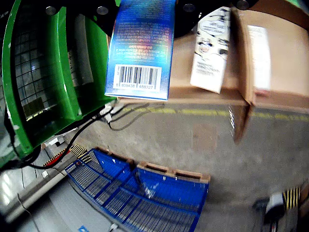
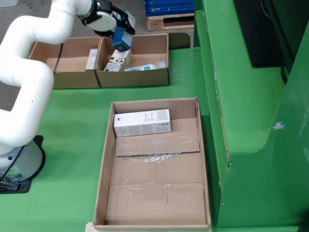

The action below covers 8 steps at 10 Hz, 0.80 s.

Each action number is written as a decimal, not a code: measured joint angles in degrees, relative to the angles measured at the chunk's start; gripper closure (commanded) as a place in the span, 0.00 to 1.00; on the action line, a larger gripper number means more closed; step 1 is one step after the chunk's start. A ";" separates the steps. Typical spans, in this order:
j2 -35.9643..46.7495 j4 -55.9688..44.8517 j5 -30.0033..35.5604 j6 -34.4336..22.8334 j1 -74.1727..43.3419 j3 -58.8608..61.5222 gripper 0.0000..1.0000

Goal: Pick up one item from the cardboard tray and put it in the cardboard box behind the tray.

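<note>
Blue carton (image 2: pixel 121 40) held at the gripper (image 2: pixel 117 30), jaws hidden so the grip type is unclear; it hangs over the right-hand cardboard box (image 2: pixel 159 76) in the side view. Pickup looks done, release remains. A white carton (image 2: pixel 142 123) lies in the cardboard tray (image 2: pixel 106 174).

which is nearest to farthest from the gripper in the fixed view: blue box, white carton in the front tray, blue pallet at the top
Fixed view, from the gripper:
1. Blue box, held right at it, over the rear cardboard box.
2. Blue pallet, to the right on the floor behind the table.
3. White carton, lying in the front cardboard tray, well below.
</note>
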 measured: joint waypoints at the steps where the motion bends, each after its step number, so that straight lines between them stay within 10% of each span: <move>1: -3.16 2.99 -3.08 -1.40 0.17 0.09 1.00; 3: -11.51 14.86 -14.76 -4.04 1.05 0.09 1.00; 8: -18.19 18.11 -16.79 -3.42 -1.50 0.26 1.00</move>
